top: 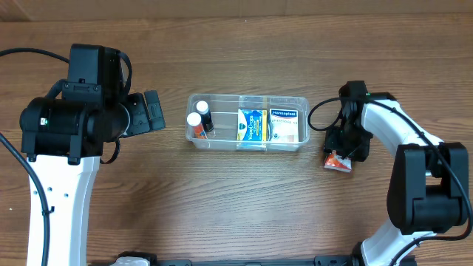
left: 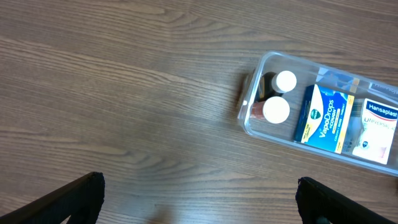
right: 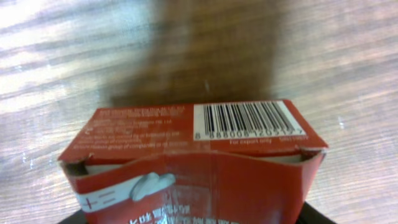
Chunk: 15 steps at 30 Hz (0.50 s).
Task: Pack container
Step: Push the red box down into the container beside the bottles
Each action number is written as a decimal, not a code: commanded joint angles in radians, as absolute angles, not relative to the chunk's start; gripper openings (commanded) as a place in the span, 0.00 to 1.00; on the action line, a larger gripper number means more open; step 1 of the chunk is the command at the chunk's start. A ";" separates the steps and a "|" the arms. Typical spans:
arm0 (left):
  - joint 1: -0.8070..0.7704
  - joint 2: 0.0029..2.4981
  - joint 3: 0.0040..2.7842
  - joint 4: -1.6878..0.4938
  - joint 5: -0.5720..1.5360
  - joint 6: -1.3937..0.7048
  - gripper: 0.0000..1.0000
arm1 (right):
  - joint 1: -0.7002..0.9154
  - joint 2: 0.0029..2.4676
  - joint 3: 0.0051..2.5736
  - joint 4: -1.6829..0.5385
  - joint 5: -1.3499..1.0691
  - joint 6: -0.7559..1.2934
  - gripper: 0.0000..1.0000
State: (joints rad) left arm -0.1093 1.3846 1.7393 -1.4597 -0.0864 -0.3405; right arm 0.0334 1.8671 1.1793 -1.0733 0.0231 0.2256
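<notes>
Checking overhead: container (top: 224, 127) lay at centre of the wood surface (top: 244, 207), long axis running left-right, between the two arms. Contents, left to right: 2 white-capped bottles (top: 194, 119), caps up, touching each other at the left end; blue/yellow VapoDrops box (top: 252, 125) approx. mid; white/blue Hansaplast box (top: 284, 124) at the right end, just beside the VapoDrops box.

Left tool (top: 153, 111) sat to the left of the container, apart from it. Left wrist view showed its fingers (left: 81, 196) wide apart w/ nothing between them, only bare surface below; the container's bottle end appeared at upper right of that view.

Red box (top: 338, 161) lay outside the container, on the surface near its right end but not touching it. Right tool (top: 344, 148) was directly over the box, hiding part of it. Right wrist view was filled by the box, barcode panel uppermost, end flap facing the camera. Dark finger parts showed only at the bottom corners, either side of the box; whether they pressed on it or stood clear could not be told.
</notes>
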 commanded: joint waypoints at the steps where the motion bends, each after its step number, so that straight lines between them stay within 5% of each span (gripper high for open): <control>1: -0.105 1.387 1.737 -1.462 -0.086 -0.329 1.00 | 0.041 1.827 1.352 -1.165 0.019 0.263 0.56; 7: -0.105 1.387 1.737 -1.461 -0.097 -0.329 1.00 | 0.187 1.665 1.734 -1.349 0.019 0.266 0.56; 15: -0.105 1.387 1.737 -1.462 -0.104 -0.329 1.00 | 0.548 1.682 1.853 -1.217 0.024 0.369 0.56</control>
